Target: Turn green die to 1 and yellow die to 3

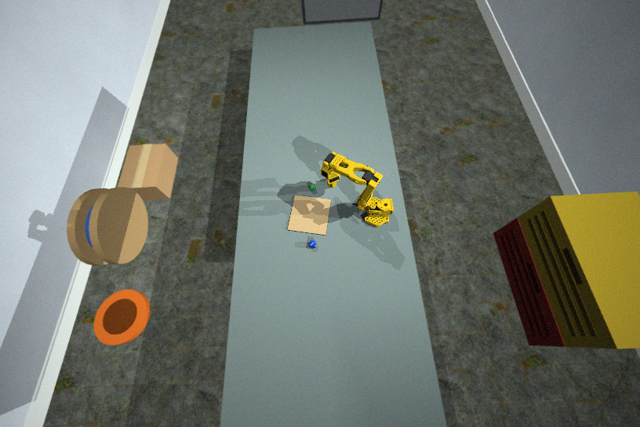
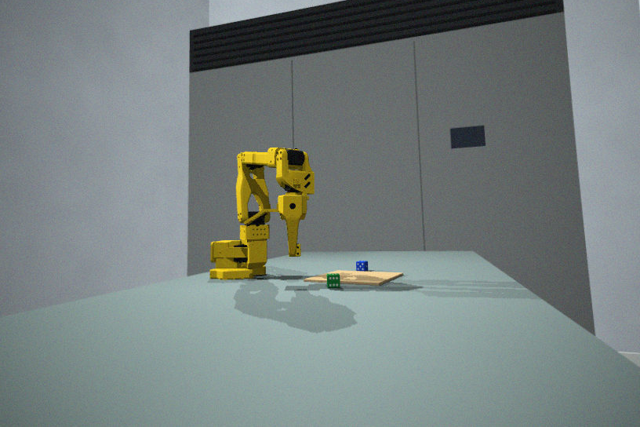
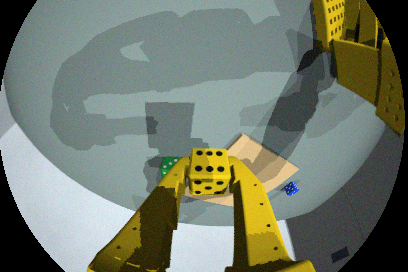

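Observation:
My gripper [image 1: 332, 184] [image 2: 294, 251] [image 3: 209, 170] is shut on the yellow die [image 2: 298, 249] [image 3: 209, 162], held in the air above the table. In the wrist view the die's six-dot face is towards the camera and a five-dot face is below it. The green die [image 1: 312, 186] [image 2: 333, 280] [image 3: 169, 166] lies on the table just off the mat [image 1: 306, 226] [image 2: 385, 278] [image 3: 286, 167]; its side towards the exterior camera shows six. One finger partly hides it in the wrist view. The blue die [image 1: 312, 243] [image 2: 361, 265] [image 3: 291, 189] lies off the mat's opposite side.
The arm's base [image 1: 377, 217] [image 2: 230, 273] stands on the table [image 1: 320, 334] [image 2: 310, 370], near its right edge in the top view. A carton [image 1: 160, 171], an orange round object [image 1: 144, 308] and a yellow cabinet [image 1: 599, 257] are away from the table. Arm shadows cross the mat.

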Tool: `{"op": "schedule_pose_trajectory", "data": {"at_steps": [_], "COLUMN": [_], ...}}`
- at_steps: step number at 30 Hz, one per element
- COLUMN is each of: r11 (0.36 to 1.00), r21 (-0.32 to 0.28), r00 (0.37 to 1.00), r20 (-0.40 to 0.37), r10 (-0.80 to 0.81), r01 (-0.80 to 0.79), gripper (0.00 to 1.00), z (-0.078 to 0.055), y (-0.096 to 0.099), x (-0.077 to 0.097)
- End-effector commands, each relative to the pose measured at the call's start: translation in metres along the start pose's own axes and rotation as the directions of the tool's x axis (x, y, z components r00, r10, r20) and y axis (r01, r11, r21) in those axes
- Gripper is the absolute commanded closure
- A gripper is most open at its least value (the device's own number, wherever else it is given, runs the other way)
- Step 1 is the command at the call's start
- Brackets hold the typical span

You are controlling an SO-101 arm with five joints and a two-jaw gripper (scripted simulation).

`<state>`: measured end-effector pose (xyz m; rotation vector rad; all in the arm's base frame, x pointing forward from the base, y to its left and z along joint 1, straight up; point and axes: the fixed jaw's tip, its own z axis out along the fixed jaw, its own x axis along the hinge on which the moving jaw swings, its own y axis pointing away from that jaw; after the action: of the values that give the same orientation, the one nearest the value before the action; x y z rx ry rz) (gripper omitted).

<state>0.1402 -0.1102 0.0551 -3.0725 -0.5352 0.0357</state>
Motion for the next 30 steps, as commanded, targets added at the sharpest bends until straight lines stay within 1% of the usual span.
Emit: {"op": "schedule_pose_trajectory", "data": {"at_steps": [1,9,17,22,24,27,30], "r11": [0.999,0.996,0.973,0.934,0.934,0.895,0.843], "r21": [-0.051,-0.049,-0.042,-0.035,-0.035,-0.030,-0.024], "r00": [0.999,0.996,0.973,0.934,0.934,0.895,0.843], "r20": [-0.036,-0.039,-0.046,-0.051,-0.051,-0.055,-0.058], "r10": [0.018,0.077,0.224,0.354,0.354,0.443,0.535], "r01": [-0.020,-0.079,-0.226,-0.356,-0.356,-0.445,-0.537], "gripper": [1.00,1.00,1.00,1.00,1.00,1.00,1.00], "z": [-0.0109,-0.0109,-0.0109,-0.0108,-0.0108,-0.0108,-0.0107], "y": [0.0047,0.0047,0.0045,0.0043,0.0043,0.0040,0.0036], "x": [0.0038,0.0034,0.0022,0.0012,0.0012,0.0005,-0.0003]}}
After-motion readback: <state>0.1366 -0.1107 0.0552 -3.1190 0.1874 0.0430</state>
